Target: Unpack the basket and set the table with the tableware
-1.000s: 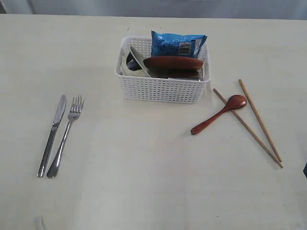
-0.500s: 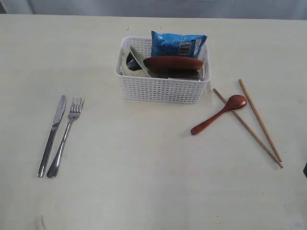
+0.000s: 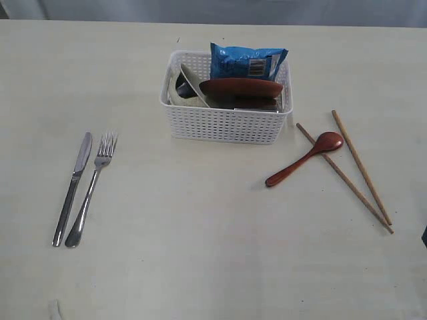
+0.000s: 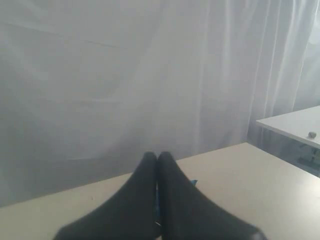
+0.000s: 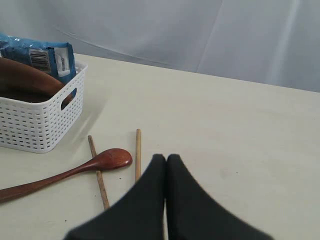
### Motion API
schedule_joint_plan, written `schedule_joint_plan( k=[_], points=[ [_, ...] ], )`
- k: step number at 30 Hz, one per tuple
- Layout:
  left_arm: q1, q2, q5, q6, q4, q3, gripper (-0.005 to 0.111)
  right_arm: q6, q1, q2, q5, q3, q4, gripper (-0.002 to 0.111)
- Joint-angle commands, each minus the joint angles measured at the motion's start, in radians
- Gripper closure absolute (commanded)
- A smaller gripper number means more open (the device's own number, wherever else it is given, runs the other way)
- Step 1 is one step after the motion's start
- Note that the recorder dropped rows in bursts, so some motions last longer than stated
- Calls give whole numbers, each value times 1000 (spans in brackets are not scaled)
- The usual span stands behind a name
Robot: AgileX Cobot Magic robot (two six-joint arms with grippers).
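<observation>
The right gripper [image 5: 166, 158] has its fingers pressed together on nothing. Just past their tips lie the chopsticks [image 5: 138, 150] and spoon [image 5: 110, 159], then the basket [image 5: 35, 125], further ahead and toward the left arm's side. The plate [image 5: 20, 75] leans inside, rim running along the basket's length; the left gripper [image 4: 158, 155], likewise closed and empty, cannot be placed against it.

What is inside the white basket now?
The basket holds a blue snack bag, a reddish-brown plate and a tilted cream bowl. What lies beneath them is covered.
</observation>
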Motion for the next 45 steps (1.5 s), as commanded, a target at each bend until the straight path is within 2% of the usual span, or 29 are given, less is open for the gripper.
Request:
schedule_joint_plan(
  k=[1,23,28,33,34,35,41,45],
  points=[
    [-5,-6,2,-1,-2,3,107,-1,-8,-6,-3,3,-6,109],
    [-5,-6,-21,-1,-17,28,107,-1,-8,-6,-3,3,-6,109],
    [-5,-20,-255,72,-38,169,107,-1,-8,-6,-3,3,-6,109],
    [-5,-51,-607,208,-106,381,107,-1,-8,-6,-3,3,-6,109],
    [-5,-71,-724,238,-111,475,107,-1,-8,-6,-3,3,-6,109],
    [-5,-77,-755,242,-111,517,107,-1,-8,-6,-3,3,-6,109],
    [-5,-130,-762,291,-111,778,107,-1,-8,-6,-3,3,-6,109],
    [-4,-159,-670,323,-285,787,107,-1,-8,-6,-3,3,-6,109]
  ],
)
